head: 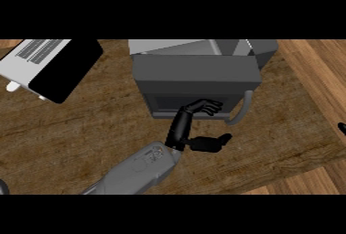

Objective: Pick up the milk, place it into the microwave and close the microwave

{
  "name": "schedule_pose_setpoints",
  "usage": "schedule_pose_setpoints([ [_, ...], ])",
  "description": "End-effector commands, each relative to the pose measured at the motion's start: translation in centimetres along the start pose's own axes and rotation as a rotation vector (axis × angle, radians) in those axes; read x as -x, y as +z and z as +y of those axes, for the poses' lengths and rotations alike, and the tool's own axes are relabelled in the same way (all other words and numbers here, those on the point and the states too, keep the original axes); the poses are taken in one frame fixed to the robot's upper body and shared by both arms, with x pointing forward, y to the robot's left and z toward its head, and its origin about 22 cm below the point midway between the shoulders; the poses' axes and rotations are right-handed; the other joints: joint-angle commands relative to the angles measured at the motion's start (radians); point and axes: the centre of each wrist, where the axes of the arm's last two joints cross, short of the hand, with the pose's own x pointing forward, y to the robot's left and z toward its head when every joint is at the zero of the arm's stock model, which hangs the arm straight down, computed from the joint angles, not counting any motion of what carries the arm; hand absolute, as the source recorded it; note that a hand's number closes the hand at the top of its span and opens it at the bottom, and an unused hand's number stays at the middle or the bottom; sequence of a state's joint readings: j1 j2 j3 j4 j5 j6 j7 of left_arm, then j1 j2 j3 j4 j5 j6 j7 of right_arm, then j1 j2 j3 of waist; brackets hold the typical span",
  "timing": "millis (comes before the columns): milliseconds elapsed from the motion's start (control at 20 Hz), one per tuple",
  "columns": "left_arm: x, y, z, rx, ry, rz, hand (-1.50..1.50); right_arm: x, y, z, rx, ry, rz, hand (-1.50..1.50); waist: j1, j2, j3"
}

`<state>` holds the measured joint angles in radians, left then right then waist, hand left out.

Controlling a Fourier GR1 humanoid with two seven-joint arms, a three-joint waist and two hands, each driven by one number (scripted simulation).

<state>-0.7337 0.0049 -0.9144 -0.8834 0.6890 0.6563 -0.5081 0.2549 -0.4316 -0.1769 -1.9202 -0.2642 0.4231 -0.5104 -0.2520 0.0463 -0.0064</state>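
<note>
At the lower edge of the view, a grey forearm [135, 171] comes in from the left and angles up toward the middle of the wooden counter [74, 137]. It ends in the left hand [181, 130], which is black and set directly in front of the microwave [196, 71].

Hand state: the fingers [205, 108] are bent and hooked at the tips against the dark front panel of the door [165, 101], while the thumb [213, 141] juts out to the right, lower down and clear of the door. Nothing is held between them.

Right hand [342, 129]: only a black sliver shows at the view's right edge, well apart from the microwave, so I cannot tell whether it is spread or curled.

Beyond the left hand, the microwave stands at the centre of the counter, with a pale curved handle [245, 107] at the right end of the door, just beside the bent fingers. I cannot tell whether the door is fully closed.

Milk — it is not visible on the counter or in either hand, and its position relative to the left hand cannot be established.

Farther off at upper left, a white appliance [40, 59] with a black face sits askew — well apart from the microwave.
</note>
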Motion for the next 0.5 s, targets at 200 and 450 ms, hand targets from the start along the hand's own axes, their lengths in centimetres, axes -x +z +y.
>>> schedule_pose_setpoints([
  [200,-2.0,-2.6,0.4,-0.154,0.054,0.017,-1.5,-4.0,-3.3,-4.1,-0.041,0.364,-0.068,1.5,-0.037,0.014,-0.004],
  [450,-2.3,-3.3,0.6,-0.186,0.09,0.016,-1.5,-4.2,-4.1,-4.6,-0.03,0.418,-0.078,1.5,-0.02,0.028,-0.001],
])
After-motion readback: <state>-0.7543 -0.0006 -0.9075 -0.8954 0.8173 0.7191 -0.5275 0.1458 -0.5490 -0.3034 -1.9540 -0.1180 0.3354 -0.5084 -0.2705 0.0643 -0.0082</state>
